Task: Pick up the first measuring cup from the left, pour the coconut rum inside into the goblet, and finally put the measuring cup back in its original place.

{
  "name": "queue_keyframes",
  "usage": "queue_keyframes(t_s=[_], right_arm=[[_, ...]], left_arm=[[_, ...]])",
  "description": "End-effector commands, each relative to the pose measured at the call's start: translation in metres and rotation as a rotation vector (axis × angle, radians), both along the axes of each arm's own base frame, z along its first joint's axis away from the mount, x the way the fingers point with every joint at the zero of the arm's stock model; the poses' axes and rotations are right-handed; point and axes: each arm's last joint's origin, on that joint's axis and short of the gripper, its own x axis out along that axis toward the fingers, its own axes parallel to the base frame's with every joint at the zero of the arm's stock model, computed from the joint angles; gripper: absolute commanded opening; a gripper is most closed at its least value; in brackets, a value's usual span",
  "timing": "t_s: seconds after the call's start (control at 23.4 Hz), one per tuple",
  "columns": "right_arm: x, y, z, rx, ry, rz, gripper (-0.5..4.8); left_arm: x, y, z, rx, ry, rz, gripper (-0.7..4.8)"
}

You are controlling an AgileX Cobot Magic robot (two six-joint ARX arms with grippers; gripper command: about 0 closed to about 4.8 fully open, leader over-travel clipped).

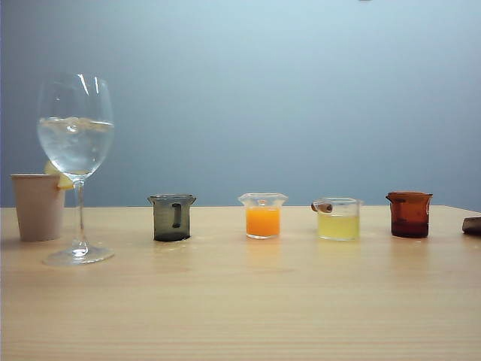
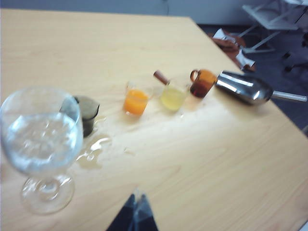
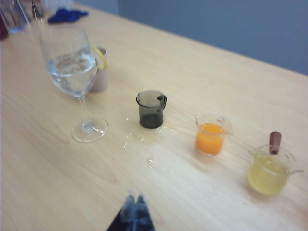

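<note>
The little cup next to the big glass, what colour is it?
Dark smoky grey-green, see-through; the measuring cup shows best in the right wrist view.

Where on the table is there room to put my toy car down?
The wide bare strip of table in front of the row is free. Avoid the wet puddle between the goblet and the first measuring cup. The row itself is crowded. The left gripper and right gripper hover shut above that front strip.
</note>
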Motion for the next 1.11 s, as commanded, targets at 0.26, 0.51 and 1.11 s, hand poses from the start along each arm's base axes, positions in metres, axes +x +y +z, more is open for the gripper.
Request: queue_keyframes(t_s=[0.26, 0.51, 1.11], right_arm=[[-0.025, -0.031, -0.028, 0.086, 0.002, -0.038, -0.06], [-0.02, -0.024, -0.072, 0.038, 0.063, -0.037, -0.06], [-0.02, -0.021, -0.144, -0.002, 0.122, 0.022, -0.06]], left_arm=[[-0.026, 0.009, -0.064, -0.036, 0.042, 0.102, -0.05], [-0.008, 0.004, -0.084, -0.051, -0.115, 0.055, -0.05], [0.017, -0.002, -0.182, -0.026, -0.284, 0.088, -0.05]])
